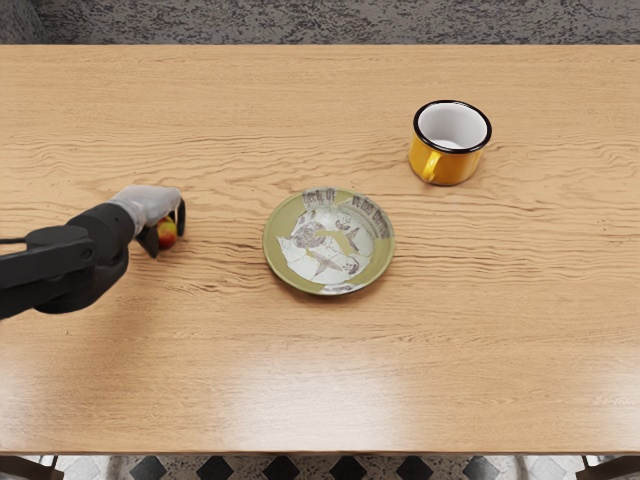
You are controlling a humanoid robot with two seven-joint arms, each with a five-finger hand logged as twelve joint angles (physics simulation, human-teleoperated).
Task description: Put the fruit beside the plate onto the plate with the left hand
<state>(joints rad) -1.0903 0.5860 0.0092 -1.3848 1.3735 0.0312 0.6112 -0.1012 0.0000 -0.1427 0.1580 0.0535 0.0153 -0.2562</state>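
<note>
A small red and yellow fruit [167, 232] lies on the wooden table left of the plate. My left hand [160, 218] comes in from the left edge and sits right over the fruit, its dark fingers curled around it. A little of the fruit is hidden by the hand. The green-rimmed plate [375, 262] with a printed picture stands in the middle of the table, well to the right of the hand, with nothing on it. The right arm does not show.
A yellow mug [450, 141] with a white inside and dark rim stands at the back right, its handle turned toward the front left. The table's far edge runs along the top of the picture, its near edge along the bottom.
</note>
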